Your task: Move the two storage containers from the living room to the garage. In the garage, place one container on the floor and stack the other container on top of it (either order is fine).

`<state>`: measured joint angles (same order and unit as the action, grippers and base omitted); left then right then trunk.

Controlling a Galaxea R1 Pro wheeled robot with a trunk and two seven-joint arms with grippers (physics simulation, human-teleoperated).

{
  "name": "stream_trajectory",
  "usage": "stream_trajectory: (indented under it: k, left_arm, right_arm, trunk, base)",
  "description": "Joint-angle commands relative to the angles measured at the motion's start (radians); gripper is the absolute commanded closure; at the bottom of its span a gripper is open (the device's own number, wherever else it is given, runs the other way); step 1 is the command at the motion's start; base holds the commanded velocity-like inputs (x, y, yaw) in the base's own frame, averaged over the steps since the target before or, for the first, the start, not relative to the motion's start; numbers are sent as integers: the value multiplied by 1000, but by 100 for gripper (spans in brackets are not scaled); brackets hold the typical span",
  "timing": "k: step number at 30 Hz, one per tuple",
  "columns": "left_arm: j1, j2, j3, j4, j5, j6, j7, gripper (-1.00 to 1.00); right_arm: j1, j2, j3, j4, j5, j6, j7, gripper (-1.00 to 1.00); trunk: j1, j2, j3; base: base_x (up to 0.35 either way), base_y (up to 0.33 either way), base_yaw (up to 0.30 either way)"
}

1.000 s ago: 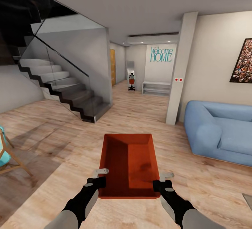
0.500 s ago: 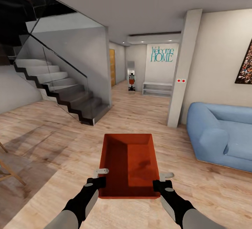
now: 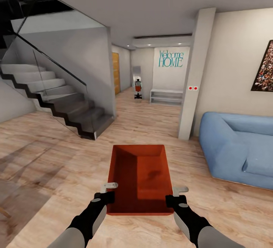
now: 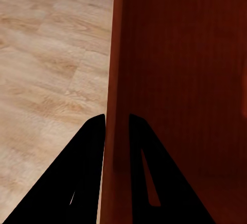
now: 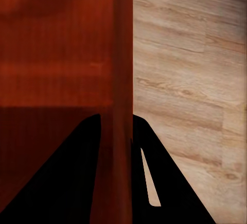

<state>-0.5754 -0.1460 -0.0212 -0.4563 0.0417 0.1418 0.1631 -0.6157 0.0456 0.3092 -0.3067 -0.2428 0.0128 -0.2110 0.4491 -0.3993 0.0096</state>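
I carry one red-orange storage container (image 3: 139, 177) in front of me, held level above the light wood-plank flooring of the living room. My left gripper (image 3: 109, 191) is shut on its left wall near the front corner. In the left wrist view the thin red wall (image 4: 114, 80) runs between the two black fingers (image 4: 85, 172). My right gripper (image 3: 175, 196) is shut on the right wall. The right wrist view has that wall (image 5: 122, 69) pinched between its fingers (image 5: 149, 172). The bin is empty.
A blue sofa (image 3: 237, 147) stands at the right. A white pillar (image 3: 193, 77) rises ahead, right of centre. A glass-railed staircase (image 3: 57, 100) fills the left. A hallway with a "Welcome HOME" wall (image 3: 170, 59) and a low white shelf (image 3: 166, 97) lies straight ahead.
The whole view has shifted as the base moves forward: stairs and pillar have slid sideways, and the wooden chair at the left has almost gone from sight. Both grips on the container are unchanged.
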Motion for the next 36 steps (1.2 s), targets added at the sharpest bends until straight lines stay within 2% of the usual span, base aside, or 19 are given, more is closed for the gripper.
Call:
stream_trajectory:
  k: [1,36]
  left_arm:
    - [0,8,27,-4,-13,7,59,100]
    - [0,8,29,-4,-13,8,59,100]
  right_arm:
    - [-1,-1,-10,-3,-16,1,1,100]
    - [-1,-1,-10,-3,-15,2,0,100]
  trunk:
    - [1,-1,0]
    - [1,-1,0]
  base:
    - [323,0,-13]
    - [323,0,-14]
